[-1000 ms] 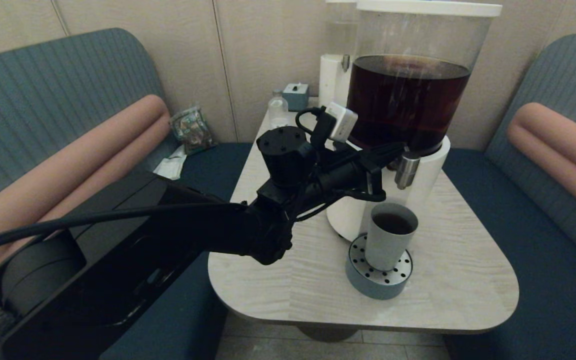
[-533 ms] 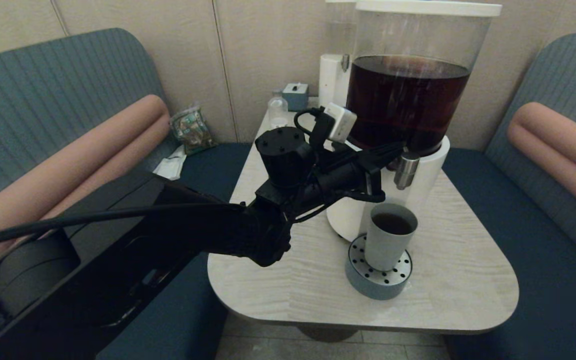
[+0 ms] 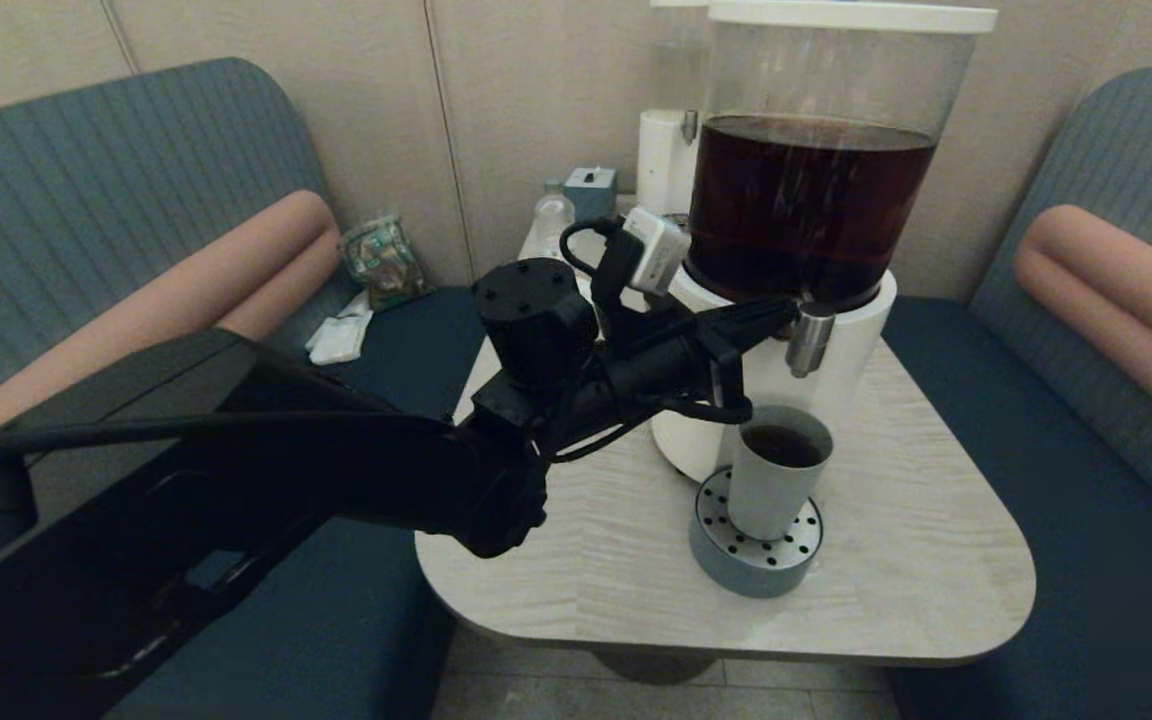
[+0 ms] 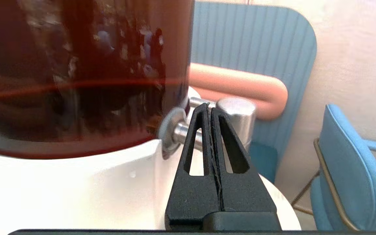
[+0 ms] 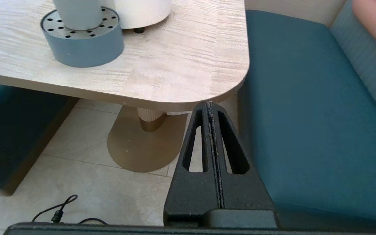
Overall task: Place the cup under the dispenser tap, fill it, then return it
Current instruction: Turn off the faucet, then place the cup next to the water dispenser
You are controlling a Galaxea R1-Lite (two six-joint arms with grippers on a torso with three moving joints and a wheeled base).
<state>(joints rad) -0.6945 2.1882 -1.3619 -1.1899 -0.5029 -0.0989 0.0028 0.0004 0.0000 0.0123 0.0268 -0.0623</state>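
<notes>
Cup: small matte grey-green tapered tumbler (image 3: 774, 470) standing upright on the squat round blue-grey drip tray (image 3: 748, 565) with a perforated metal top, dark liquid inside it, directly below the tap.
Tap: short brushed-steel cylindrical spout (image 3: 810, 341) on the big dispenser (image 3: 814, 200), white base and dark-brown tank.
Left pincer (image 4: 209, 109): fingers pressed together, empty, tips right beside the spout's top, above the cup.
Right pincer (image 5: 210, 106): pressed together, empty, parked low beyond the pale wood table (image 5: 181, 62) corner, over the teal bench seat.
</notes>
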